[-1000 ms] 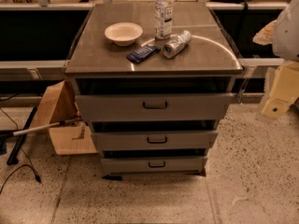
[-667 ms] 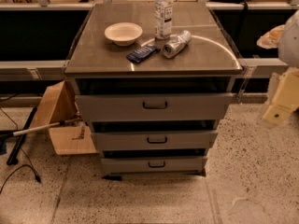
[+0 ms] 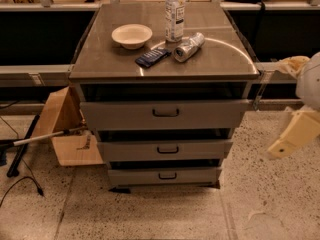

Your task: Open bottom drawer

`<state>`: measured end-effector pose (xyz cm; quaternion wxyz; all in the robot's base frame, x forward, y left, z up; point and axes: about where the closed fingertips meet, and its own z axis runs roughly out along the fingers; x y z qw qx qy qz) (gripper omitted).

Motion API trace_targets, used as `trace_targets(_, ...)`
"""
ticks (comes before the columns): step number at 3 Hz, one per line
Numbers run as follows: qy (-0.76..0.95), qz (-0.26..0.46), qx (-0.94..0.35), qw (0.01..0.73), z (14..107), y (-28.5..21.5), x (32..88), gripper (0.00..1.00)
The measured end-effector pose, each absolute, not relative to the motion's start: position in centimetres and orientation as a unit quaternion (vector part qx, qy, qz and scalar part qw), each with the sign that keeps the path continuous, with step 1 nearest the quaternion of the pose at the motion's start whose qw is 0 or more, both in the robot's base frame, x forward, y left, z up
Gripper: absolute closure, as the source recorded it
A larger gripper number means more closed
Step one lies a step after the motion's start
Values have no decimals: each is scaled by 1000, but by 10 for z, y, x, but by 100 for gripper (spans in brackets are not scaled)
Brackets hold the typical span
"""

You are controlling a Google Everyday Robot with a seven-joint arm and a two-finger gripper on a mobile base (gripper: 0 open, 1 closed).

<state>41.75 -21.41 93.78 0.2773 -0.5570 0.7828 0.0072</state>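
The gripper (image 3: 294,134) is hanging partly cut off at the right edge, its grip impossible to tell, well apart from the bottom drawer (image 3: 190,176).

bottom drawer (image 3: 165,176): inside hidden behind its front panel.
gripper (image 3: 294,135): blurred, midway down the right edge, well apart from the bottom drawer; arm (image 3: 311,79) cut off by the frame.
bottle label (image 3: 174,15): too small to read.
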Motion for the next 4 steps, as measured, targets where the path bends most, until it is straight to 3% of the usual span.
trace_targets(1,788,0,-530,311,889,-206,414,0)
trace_targets(4,803,9,-517,297,847,-211,410,0)
